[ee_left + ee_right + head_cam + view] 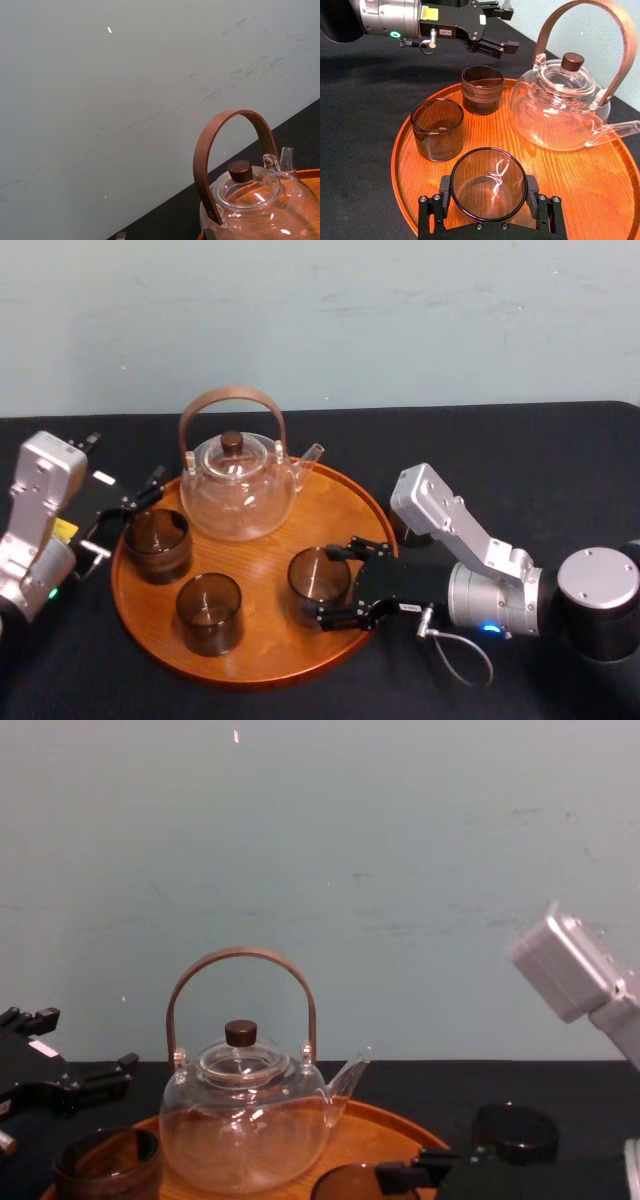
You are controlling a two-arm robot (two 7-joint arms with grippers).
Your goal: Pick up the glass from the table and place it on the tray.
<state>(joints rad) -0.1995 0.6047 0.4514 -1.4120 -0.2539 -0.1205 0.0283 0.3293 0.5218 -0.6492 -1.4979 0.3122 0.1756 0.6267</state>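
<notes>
**Glass (319, 580) just above tray (335, 505), clasped by right gripper (325, 584)**

Held upright just above the wood at about 3 o'clock from the tray's centre, well inside the low rim. Reached from 3 o'clock by the right gripper, low over the rim, with one finger (445, 197) on each side of the glass. Pads against the wall on both sides, jaws only as wide as the glass itself.

At 12 o'clock on the tray, a clear teapot (240, 490) with a brown hoop handle and a dark lid knob, spout toward 2 o'clock. At 9 o'clock, a second glass (157, 543), just beside the rim. At 7 o'clock, a third glass (209, 612), apart from both others.

Beyond the rim at 9 to 10 o'clock, over the black table (520, 450), the left gripper (128, 517). Fingers spread apart and empty, tips near the second glass. Cannot tell whether touching it.
</notes>
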